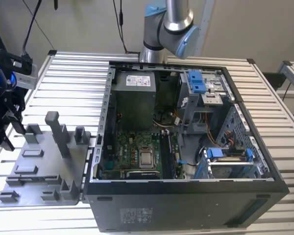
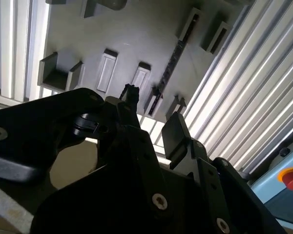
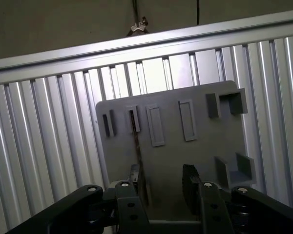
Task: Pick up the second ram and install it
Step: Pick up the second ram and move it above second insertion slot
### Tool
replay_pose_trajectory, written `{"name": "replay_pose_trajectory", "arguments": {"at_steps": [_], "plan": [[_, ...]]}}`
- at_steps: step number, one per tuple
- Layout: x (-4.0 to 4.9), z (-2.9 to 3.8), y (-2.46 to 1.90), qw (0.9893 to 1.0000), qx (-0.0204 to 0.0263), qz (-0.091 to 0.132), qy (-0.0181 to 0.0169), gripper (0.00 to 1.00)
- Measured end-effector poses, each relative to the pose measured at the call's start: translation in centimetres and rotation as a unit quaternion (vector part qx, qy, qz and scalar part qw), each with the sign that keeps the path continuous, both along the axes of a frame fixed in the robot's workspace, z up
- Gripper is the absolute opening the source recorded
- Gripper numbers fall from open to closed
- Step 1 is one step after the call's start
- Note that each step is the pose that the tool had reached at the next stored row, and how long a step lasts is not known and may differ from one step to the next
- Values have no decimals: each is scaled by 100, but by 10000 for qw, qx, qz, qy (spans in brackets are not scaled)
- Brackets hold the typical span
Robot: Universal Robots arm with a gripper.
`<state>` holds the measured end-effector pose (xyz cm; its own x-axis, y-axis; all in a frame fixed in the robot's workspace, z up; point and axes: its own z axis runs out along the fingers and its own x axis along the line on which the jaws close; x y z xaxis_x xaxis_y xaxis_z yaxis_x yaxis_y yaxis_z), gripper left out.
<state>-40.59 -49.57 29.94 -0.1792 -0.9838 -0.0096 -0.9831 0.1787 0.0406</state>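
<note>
First wrist view, ram (image 3: 136, 141) faint beside hand (image 3: 162, 179)

Open computer case (image 1: 186, 208), grey tray (image 1: 43, 162)

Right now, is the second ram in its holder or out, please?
In: the second ram stands on edge in the grey holder, with the open fingers above it.

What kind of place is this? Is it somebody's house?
Probably not a house. It looks like a robot lab or workshop bench. A robot arm rises beyond an open computer case on a slatted metal table, and a grey holder plate sits beside the case.
</note>
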Motion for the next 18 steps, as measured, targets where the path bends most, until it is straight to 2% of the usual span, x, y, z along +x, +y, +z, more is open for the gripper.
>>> {"name": "replay_pose_trajectory", "arguments": {"at_steps": [8,18], "plan": [[-39,-133,0,9999,-1,3,-103,48],[-41,-251,-5,9999,-3,57,-104,48]]}}
